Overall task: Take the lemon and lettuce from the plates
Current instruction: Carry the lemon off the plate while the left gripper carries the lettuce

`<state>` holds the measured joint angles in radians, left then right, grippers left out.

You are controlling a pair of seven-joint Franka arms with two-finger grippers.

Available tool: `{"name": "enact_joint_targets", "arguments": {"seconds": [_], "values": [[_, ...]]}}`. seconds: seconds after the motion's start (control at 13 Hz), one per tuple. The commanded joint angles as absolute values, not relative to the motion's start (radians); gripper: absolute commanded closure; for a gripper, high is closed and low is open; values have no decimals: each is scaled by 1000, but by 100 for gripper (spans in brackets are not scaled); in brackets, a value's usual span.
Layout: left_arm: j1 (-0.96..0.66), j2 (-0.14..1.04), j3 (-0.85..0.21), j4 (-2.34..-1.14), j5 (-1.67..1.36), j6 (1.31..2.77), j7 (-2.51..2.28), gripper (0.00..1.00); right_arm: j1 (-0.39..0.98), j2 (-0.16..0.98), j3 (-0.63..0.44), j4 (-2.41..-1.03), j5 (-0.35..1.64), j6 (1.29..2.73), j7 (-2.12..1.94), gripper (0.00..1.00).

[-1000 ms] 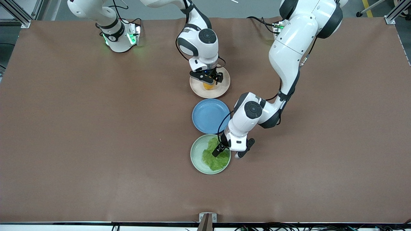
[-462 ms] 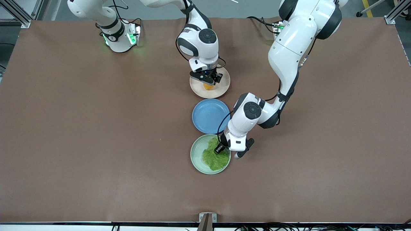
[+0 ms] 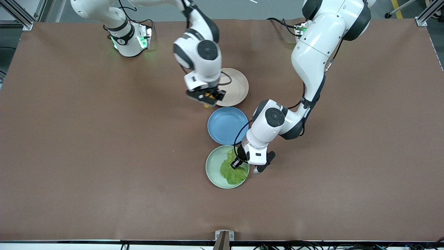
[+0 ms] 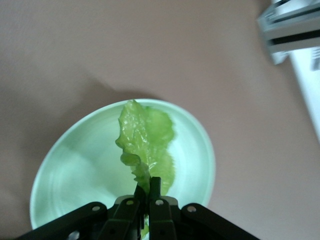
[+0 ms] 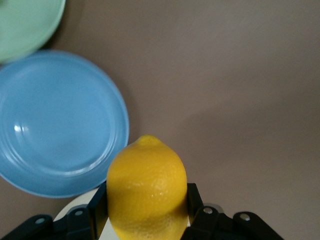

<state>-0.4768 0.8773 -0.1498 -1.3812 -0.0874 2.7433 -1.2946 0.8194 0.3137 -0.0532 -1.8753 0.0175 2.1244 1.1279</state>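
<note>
Right pincer [image 3: 207, 99]: clamped on the lemon [image 5: 146, 189], raised over the rim of the beige-pink plate [image 3: 236, 91] on the side toward the right arm's end.
Lemon: off its plate, carried in the air, seated squarely between the fingers.
Left pincer [image 4: 148, 192]: pinched shut on the lettuce [image 4: 146, 147] near the middle of the leaf, low over the mint green plate [image 3: 213, 168].
Lettuce: partly lifted; its free ends hang over or rest on the plate, which of the two cannot be told.
Blue plate [image 3: 224, 125]: bare, between the other two plates on the counter [image 3: 86, 146].
Step in hand: lifting both items clear.
Advice: raise the leaf straight and slowly so the thin pinch does not tear or slip; hold the squeeze on the lemon steady, since smooth skin may roll.
</note>
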Motion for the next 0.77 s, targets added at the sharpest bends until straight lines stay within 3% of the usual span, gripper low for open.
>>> {"name": "enact_joint_targets", "arguments": {"seconds": [0.0, 0.31, 0.46, 0.69], "values": [[-456, 755, -144, -1410, -89, 2662, -1310, 95, 633, 181, -34, -1930, 38, 2040, 888, 100], [-364, 533, -152, -1538, -87, 2441, -1209, 95, 378, 173, -35, -1943, 38, 2045, 530, 100], [-310, 433, -152, -1670, -87, 2404, -1058, 95, 274, 184, -35, -1953, 38, 2063, 386, 100], [-224, 307, -150, -1892, -87, 2404, -773, 95, 203, 199, -34, -2089, 40, 2253, 278, 100]]}}
